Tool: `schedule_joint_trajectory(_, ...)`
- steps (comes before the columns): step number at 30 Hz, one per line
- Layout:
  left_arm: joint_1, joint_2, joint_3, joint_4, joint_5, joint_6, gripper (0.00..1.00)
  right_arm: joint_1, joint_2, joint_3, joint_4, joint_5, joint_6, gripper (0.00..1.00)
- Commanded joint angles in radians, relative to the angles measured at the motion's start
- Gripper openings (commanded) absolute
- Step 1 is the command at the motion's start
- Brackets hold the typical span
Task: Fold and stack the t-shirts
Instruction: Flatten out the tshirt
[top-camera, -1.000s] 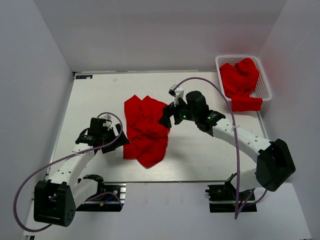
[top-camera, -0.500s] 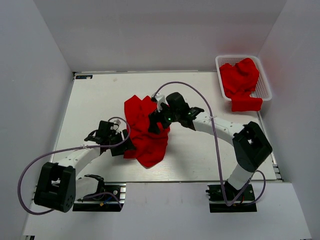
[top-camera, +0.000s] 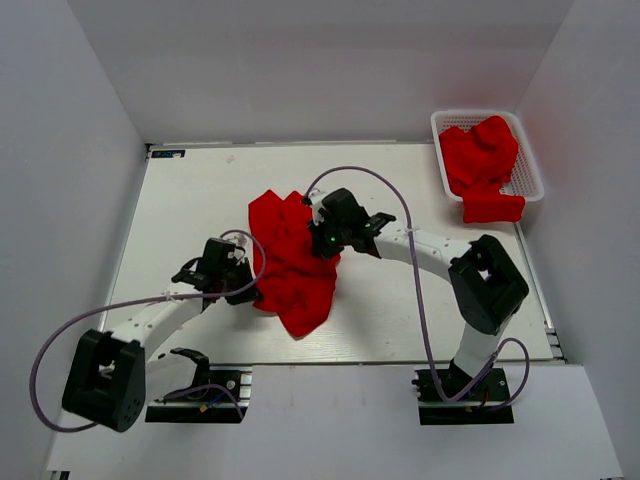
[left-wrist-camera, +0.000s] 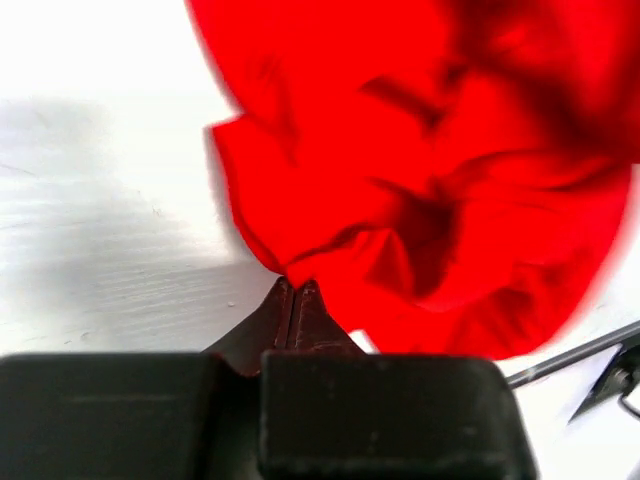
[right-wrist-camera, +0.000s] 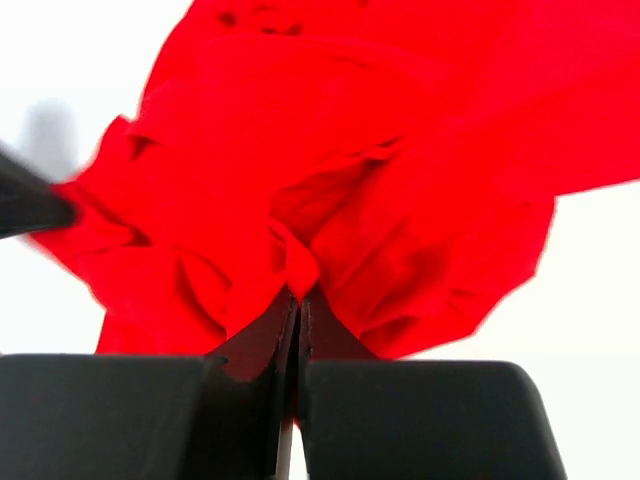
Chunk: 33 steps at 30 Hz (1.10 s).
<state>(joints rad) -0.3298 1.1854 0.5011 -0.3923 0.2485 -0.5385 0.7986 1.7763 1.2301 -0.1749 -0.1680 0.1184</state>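
Note:
A crumpled bright red t-shirt (top-camera: 290, 265) lies in a heap in the middle of the white table (top-camera: 190, 200). My left gripper (top-camera: 255, 293) is shut on the shirt's left lower edge; the left wrist view shows its tips (left-wrist-camera: 293, 288) pinching a fold of the red cloth (left-wrist-camera: 430, 170). My right gripper (top-camera: 322, 243) is shut on a fold at the shirt's right side, with cloth (right-wrist-camera: 350, 170) bunched just above its closed tips (right-wrist-camera: 298, 297). More red t-shirts (top-camera: 480, 165) fill the basket at the back right.
A white mesh basket (top-camera: 530, 165) stands at the table's back right corner, with one red shirt hanging over its front rim (top-camera: 492, 209). White walls enclose the table on the left, back and right. The arms' cables loop over the table.
Both grippers moved in to the red t-shirt and shut on it, the left from the left, the right from the right. The heap has bunched slightly between them.

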Motion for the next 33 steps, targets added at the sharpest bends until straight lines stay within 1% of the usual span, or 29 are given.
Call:
schedule_joint_trajectory(1, -0.002, -0.163, 0.074, 0.021, -0.075, 0.006, 0.0, -0.007, -0.084, 0.023, 0.028, 0.137, 0.058, 0.0)
schedule_joint_trajectory(2, -0.002, -0.19, 0.091, 0.03, -0.109, 0.006, 0.0, -0.013, -0.118, 0.014, 0.046, 0.198, 0.063, 0.0)
schedule_joint_trajectory(3, -0.002, -0.213, 0.132, 0.03, -0.129, 0.006, 0.0, -0.013, -0.158, 0.0, 0.06, 0.221, 0.061, 0.0)
schedule_joint_trajectory(5, -0.002, -0.251, 0.181, 0.021, -0.199, 0.006, 0.0, -0.027, -0.201, -0.015, 0.107, 0.35, 0.06, 0.0)
schedule_joint_trajectory(6, -0.002, -0.251, 0.235, 0.01, -0.224, 0.015, 0.0, -0.03, -0.271, -0.042, 0.123, 0.41, 0.043, 0.0)
schedule_joint_trajectory(8, -0.002, -0.26, 0.293, 0.0, -0.296, 0.024, 0.0, -0.041, -0.343, -0.066, 0.21, 0.476, 0.021, 0.0)
schedule_joint_trajectory(9, -0.002, -0.26, 0.362, -0.011, -0.317, 0.043, 0.0, -0.045, -0.391, -0.093, 0.238, 0.567, -0.012, 0.0)
schedule_joint_trajectory(10, -0.002, -0.26, 0.397, -0.011, -0.339, 0.055, 0.0, -0.055, -0.411, -0.095, 0.248, 0.597, -0.028, 0.0)
schedule_joint_trajectory(11, -0.002, -0.26, 0.468, -0.011, -0.371, 0.08, 0.0, -0.058, -0.451, -0.095, 0.27, 0.663, -0.064, 0.0)
schedule_joint_trajectory(13, -0.002, -0.26, 0.54, -0.011, -0.425, 0.109, 0.0, -0.065, -0.521, -0.072, 0.279, 0.699, -0.111, 0.0)
schedule_joint_trajectory(14, -0.002, -0.26, 0.606, -0.011, -0.442, 0.123, 0.0, -0.067, -0.535, -0.06, 0.276, 0.722, -0.149, 0.0)
schedule_joint_trajectory(16, -0.002, -0.26, 0.668, -0.011, -0.492, 0.159, 0.0, -0.068, -0.59, -0.012, 0.273, 0.768, -0.184, 0.0)
schedule_joint_trajectory(18, -0.002, -0.282, 0.752, -0.011, -0.502, 0.189, 0.0, -0.068, -0.618, 0.008, 0.278, 0.798, -0.23, 0.0)
schedule_joint_trajectory(19, -0.002, -0.282, 0.776, -0.002, -0.502, 0.224, 0.0, -0.071, -0.665, 0.04, 0.285, 0.814, -0.243, 0.0)
schedule_joint_trajectory(23, -0.002, -0.322, 0.913, 0.036, -0.472, 0.296, 0.0, -0.067, -0.768, 0.106, 0.304, 0.799, -0.325, 0.0)
schedule_joint_trajectory(25, -0.002, -0.331, 0.958, 0.036, -0.447, 0.328, 0.0, -0.068, -0.79, 0.164, 0.296, 0.747, -0.341, 0.0)
schedule_joint_trajectory(26, -0.002, -0.331, 1.003, 0.036, -0.436, 0.34, 0.0, -0.065, -0.817, 0.202, 0.278, 0.73, -0.37, 0.0)
schedule_joint_trajectory(28, 0.009, -0.342, 1.05, 0.036, -0.411, 0.368, 0.0, -0.067, -0.824, 0.252, 0.232, 0.664, -0.379, 0.0)
schedule_joint_trajectory(29, 0.009, -0.352, 1.092, 0.036, -0.411, 0.379, 0.0, -0.067, -0.83, 0.332, 0.189, 0.624, -0.4, 0.0)
schedule_joint_trajectory(30, 0.009, -0.352, 1.114, 0.036, -0.399, 0.379, 0.0, -0.067, -0.83, 0.359, 0.18, 0.608, -0.401, 0.0)
schedule_joint_trajectory(31, 0.009, -0.352, 1.134, 0.027, -0.399, 0.393, 0.0, -0.068, -0.836, 0.383, 0.125, 0.593, -0.404, 0.0)
schedule_joint_trajectory(32, 0.009, -0.362, 1.171, 0.027, -0.399, 0.408, 0.0, -0.067, -0.841, 0.449, 0.091, 0.557, -0.407, 0.0)
schedule_joint_trajectory(33, 0.009, -0.362, 1.191, 0.027, -0.39, 0.408, 0.0, -0.067, -0.848, 0.466, 0.075, 0.541, -0.408, 0.0)
